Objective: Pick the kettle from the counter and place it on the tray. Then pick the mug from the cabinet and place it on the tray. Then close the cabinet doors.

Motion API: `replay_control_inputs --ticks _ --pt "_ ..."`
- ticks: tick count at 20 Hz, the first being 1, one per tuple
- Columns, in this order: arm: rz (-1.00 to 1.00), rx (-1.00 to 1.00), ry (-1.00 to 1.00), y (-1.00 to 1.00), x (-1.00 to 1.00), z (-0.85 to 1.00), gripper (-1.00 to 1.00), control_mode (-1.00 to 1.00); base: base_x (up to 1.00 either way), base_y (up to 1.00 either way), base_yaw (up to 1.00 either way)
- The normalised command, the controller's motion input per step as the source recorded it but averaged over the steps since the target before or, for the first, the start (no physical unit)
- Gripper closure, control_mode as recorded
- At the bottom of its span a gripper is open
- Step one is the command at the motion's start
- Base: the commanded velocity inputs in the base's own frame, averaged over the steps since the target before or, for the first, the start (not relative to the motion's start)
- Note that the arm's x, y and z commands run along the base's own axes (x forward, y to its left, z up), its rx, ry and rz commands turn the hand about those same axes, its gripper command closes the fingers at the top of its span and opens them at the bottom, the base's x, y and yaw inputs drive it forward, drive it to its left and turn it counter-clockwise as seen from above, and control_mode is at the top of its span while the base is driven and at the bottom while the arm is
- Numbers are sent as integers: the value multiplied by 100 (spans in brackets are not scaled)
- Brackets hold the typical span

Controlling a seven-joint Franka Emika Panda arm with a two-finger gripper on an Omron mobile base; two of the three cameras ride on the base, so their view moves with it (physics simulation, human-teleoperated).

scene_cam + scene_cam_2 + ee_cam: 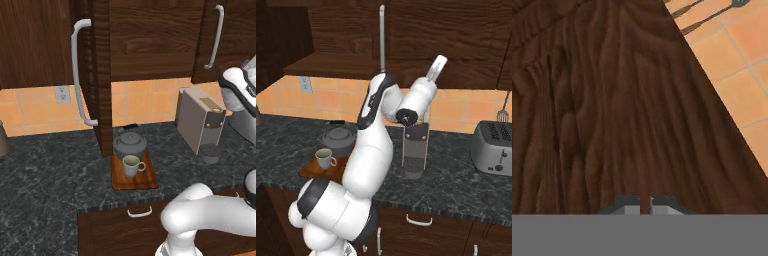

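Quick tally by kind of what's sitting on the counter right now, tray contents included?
Trays: 1, the tray
Kettles: 1, the kettle on the tray
Mugs: 1, the mug on the tray
Coffee machines: 1, the coffee machine
Toasters: 1, the toaster
Containers: 1, the container at the counter's left edge
Total: 6

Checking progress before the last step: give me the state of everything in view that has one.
kettle: upright on the tray, lid on
mug: upright on the tray, beside the kettle
left cabinet door: open
right cabinet door: partly open
gripper: shut, facing wood
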Motion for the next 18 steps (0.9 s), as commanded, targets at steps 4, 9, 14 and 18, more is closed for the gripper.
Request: replay_control_inputs --ticks 4,9,14,18 --pt "55 0 -2 0 35 36 100 -100 0 0 0" --pt "11 -7 3 22 40 0 100 -100 0 0 0" --pt "-8 -11 10 38 54 -2 100 -100 0 0 0" --pt "-9 -7 10 32 64 -3 100 -100 0 0 0"
